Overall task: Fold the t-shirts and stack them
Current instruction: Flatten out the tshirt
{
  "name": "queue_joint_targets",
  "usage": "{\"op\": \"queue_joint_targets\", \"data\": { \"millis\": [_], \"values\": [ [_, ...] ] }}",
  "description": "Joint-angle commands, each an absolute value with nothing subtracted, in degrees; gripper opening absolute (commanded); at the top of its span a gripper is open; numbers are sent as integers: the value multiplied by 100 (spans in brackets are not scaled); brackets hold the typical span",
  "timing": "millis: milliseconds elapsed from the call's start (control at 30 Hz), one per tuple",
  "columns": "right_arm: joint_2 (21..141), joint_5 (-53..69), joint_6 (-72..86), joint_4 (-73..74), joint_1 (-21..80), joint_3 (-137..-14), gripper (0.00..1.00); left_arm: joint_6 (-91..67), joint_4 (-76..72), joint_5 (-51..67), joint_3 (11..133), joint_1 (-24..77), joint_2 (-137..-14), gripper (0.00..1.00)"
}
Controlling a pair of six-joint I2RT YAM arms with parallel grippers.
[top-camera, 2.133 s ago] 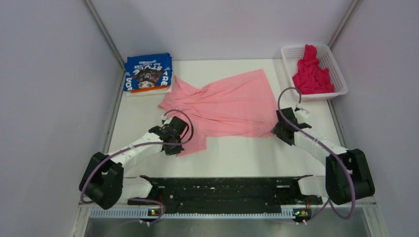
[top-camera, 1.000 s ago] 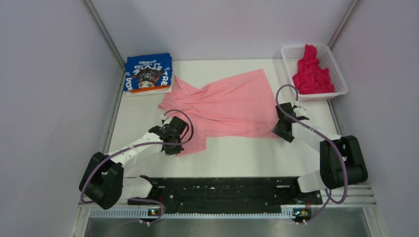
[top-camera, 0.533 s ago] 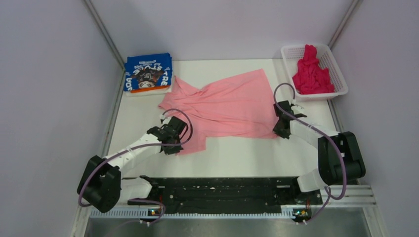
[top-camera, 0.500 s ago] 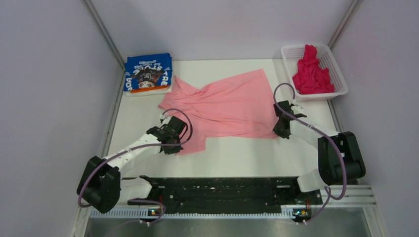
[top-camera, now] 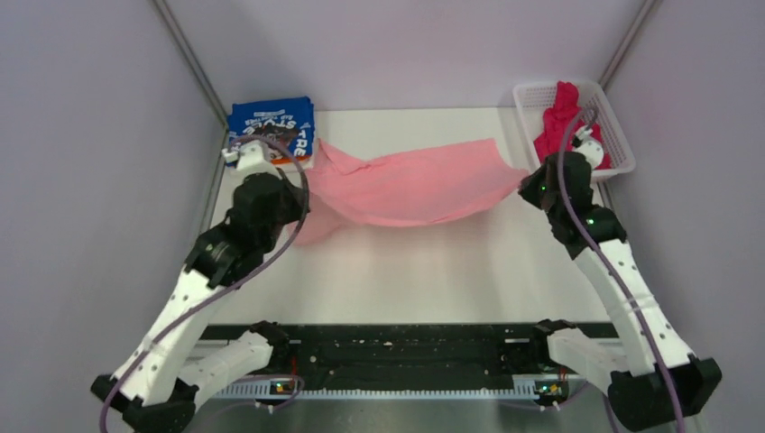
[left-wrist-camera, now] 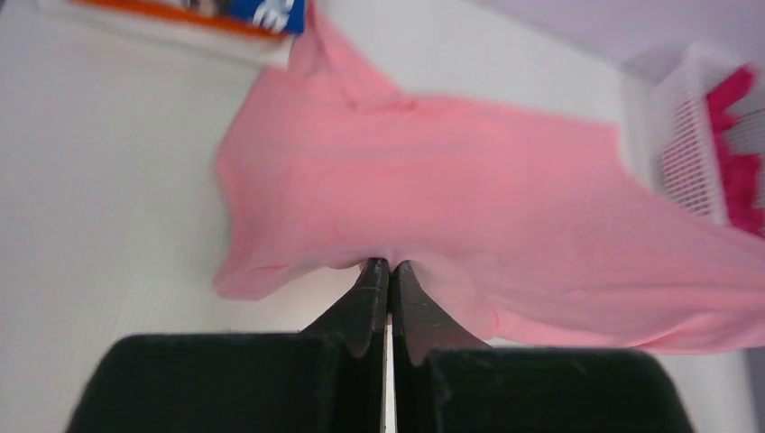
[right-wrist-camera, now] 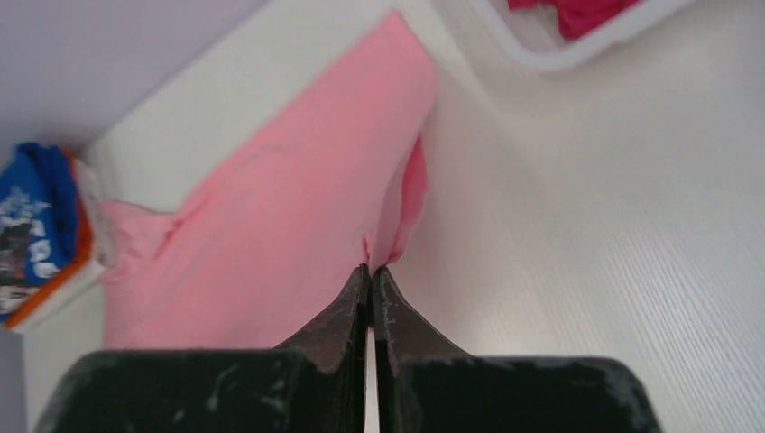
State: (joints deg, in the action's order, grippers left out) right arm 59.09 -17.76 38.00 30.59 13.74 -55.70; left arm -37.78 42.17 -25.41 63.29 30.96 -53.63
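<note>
Top external view showed the left arm (top-camera: 194,289) and the right arm (top-camera: 624,281) reared tall over the table (top-camera: 424,275), elbows bent, wrists reaching toward the far side. The left gripper (left-wrist-camera: 389,264) was pressed tight on the near edge of the pink t-shirt (top-camera: 410,185). The right gripper (right-wrist-camera: 371,268) pinched the same shirt at its right corner. The shirt hung stretched between them, sagging in the middle, its far-left part beside the folded blue t-shirt (top-camera: 271,126). The magenta t-shirt (top-camera: 561,113) lay bunched in the white basket (top-camera: 532,93).

Folded shirt (top-camera: 271,131) far left, basket (top-camera: 526,97) with bunched shirt (top-camera: 564,99) far right, stretched shirt (top-camera: 415,185) between
</note>
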Motion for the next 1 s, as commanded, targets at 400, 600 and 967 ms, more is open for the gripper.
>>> {"op": "queue_joint_targets", "data": {
  "millis": [400, 600, 967],
  "values": [
    [4359, -814, 3120, 4537, 1419, -9282, 0, -1686, 3535, -1159, 10696, 3106, -4456, 0],
    [4094, -516, 3018, 4913, 1419, -10189, 0, -1326, 3627, -655, 11915, 3111, -4805, 0],
    [4019, -916, 2965, 4808, 1419, -9987, 0, -838, 3514, -1435, 12172, 3108, -5555, 0]
  ]
}}
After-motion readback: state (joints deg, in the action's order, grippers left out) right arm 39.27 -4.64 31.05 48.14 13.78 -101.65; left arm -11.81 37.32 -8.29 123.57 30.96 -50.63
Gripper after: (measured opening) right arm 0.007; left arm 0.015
